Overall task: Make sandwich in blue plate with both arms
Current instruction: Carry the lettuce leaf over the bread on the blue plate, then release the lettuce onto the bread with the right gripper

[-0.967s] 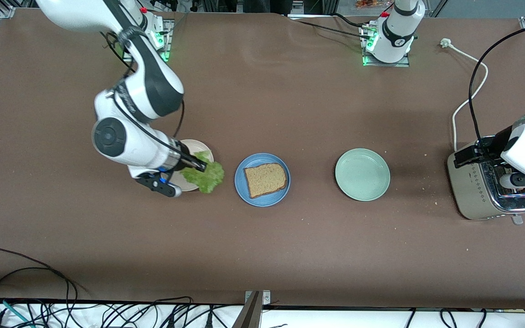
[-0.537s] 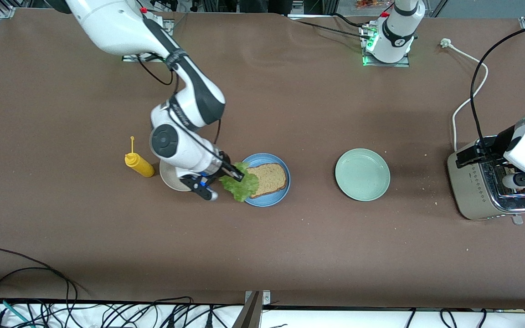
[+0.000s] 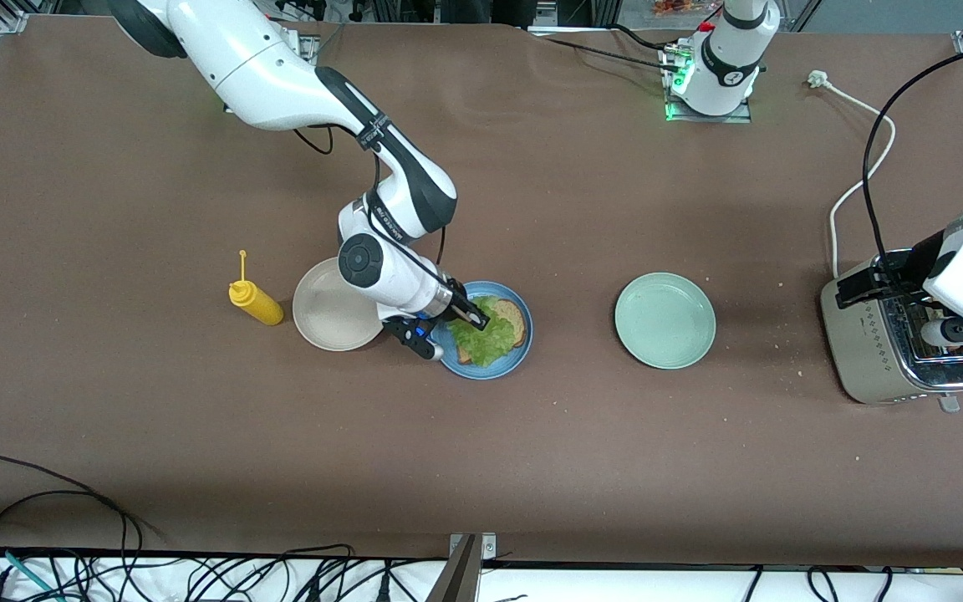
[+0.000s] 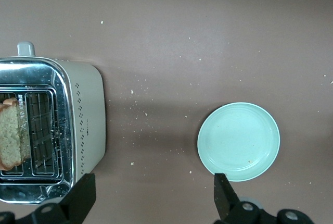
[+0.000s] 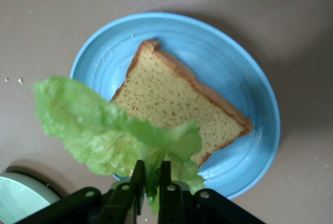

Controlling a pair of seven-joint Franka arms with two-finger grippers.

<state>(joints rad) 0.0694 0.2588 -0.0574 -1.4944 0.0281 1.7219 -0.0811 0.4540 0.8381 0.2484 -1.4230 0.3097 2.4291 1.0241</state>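
Fingers [image 5: 137, 174] pinch lettuce [image 5: 104, 130] over bread [image 5: 177, 107] on blue plate [image 5: 239, 78]; left gripper [image 4: 151, 203] apparently gapes.

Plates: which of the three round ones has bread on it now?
The round mid-blue plate, between the beige-white plate and pale green plate; it alone holds a brown bread slice. The others are bare.

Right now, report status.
Right gripper shut on lettuce over bread in blue plate. Left gripper open over toaster, waiting. Nothing blocking.
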